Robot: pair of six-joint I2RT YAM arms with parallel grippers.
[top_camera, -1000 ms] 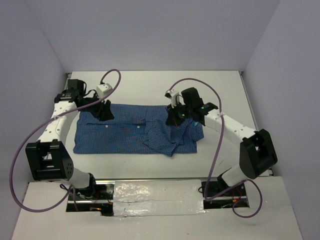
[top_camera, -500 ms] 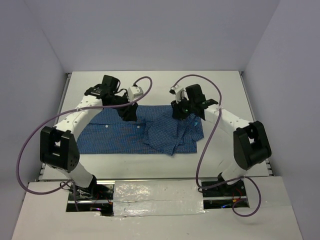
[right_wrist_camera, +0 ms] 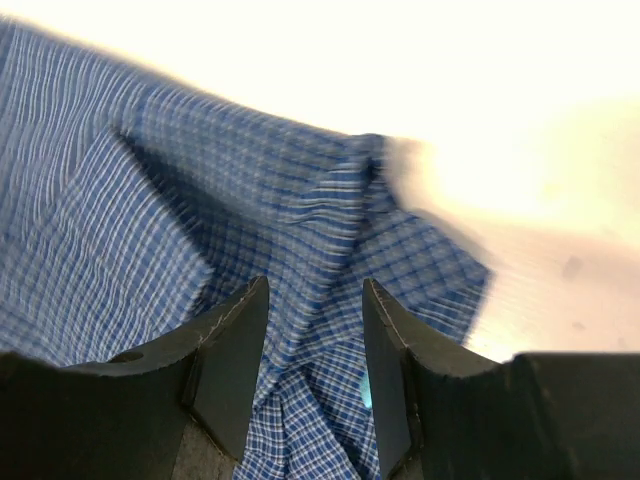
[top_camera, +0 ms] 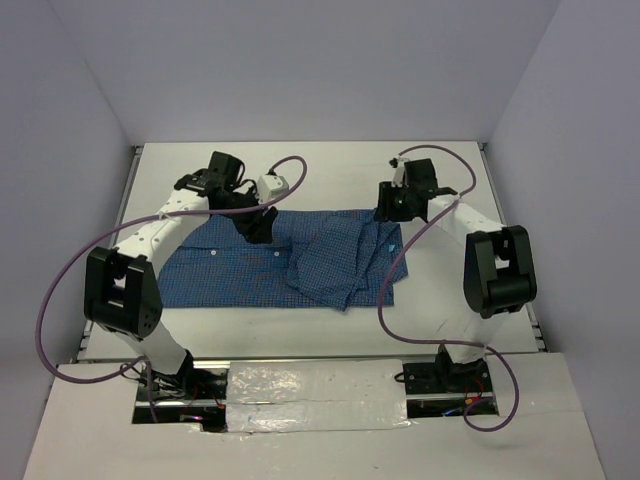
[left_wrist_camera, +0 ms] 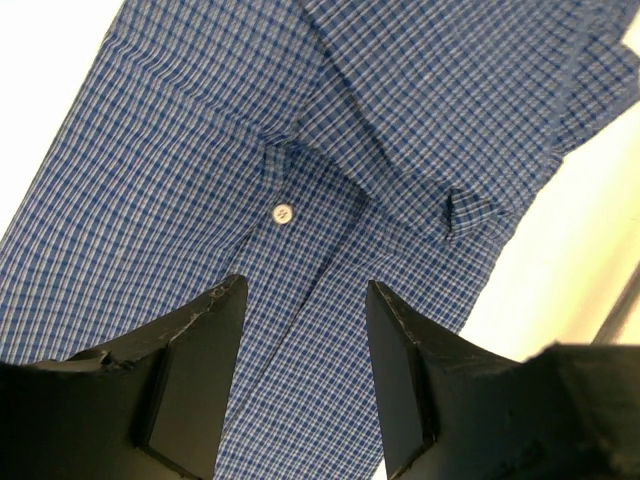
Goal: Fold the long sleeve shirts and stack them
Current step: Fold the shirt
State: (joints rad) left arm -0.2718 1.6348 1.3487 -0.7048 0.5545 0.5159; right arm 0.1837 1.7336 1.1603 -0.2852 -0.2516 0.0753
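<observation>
Pale lilac walls (top_camera: 300, 70) close in a white table (top_camera: 460, 290) on three sides. Across the middle of the table lies the blue checked shirt (top_camera: 225, 275). Its left part is spread flat, while its right part is rumpled, with folds of cloth heaped over one another. The left arm (top_camera: 150, 228) reaches over the shirt's far edge near its middle. The left jaws stand open well above the cloth, their dark fingers (left_wrist_camera: 195, 370) apart with nothing between them. The right arm (top_camera: 455, 218) bends in over the shirt's far right corner. The right jaws are also parted and grip nothing; in the blurred wrist view, creased cloth and a strip of bare table show beyond its fingers (right_wrist_camera: 225, 350). A purple cable (top_camera: 55, 300) loops wide from the left arm. One small white button (left_wrist_camera: 282, 212) sits on the cloth just ahead of the left jaws, beside a folded edge.
</observation>
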